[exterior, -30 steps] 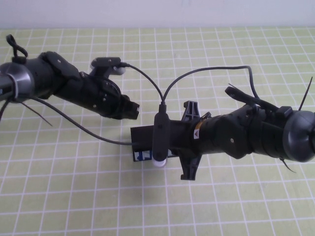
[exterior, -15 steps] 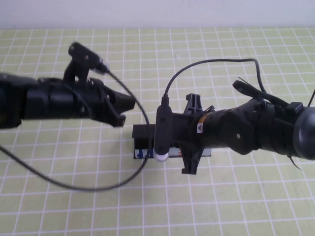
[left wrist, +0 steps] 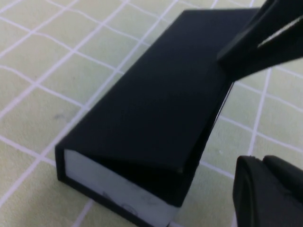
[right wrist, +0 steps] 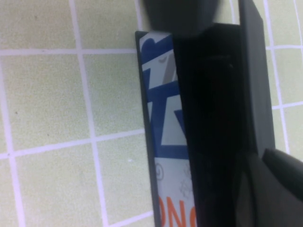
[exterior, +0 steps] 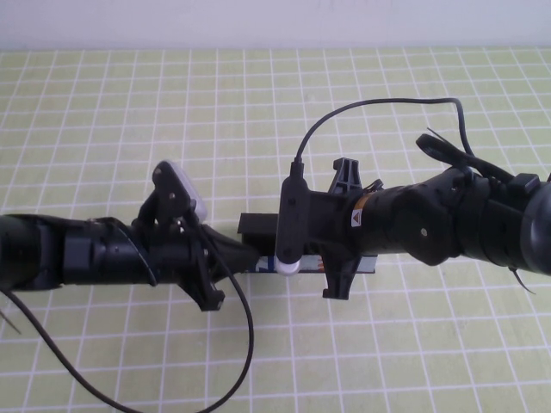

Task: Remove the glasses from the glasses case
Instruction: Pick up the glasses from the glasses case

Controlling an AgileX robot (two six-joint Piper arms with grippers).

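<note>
In the middle of the high view lies the glasses case [exterior: 258,225], a long matte-black rectangular box with a white front strip printed in blue and orange, resting on the pale green tablecloth with a white grid [exterior: 103,103]. Since a second ago the left gripper [exterior: 245,258] has swung down from the upper left of the frame to the case's left end, and the lid now stands a crack above the base in the left wrist view; that suggests the opening step has only begun. The left gripper's jaws stand parted, one finger above the lid and one beside the case, gripping nothing visible. The right gripper [exterior: 297,245], hidden under its own wrist at centre right, has narrowed over the last second and is now closed at the case's long front edge. The black thick-framed glasses are not visible, presumably inside. Both arms and the looping black cables [exterior: 250,344] crowd the case, hiding part of it from above.
</note>
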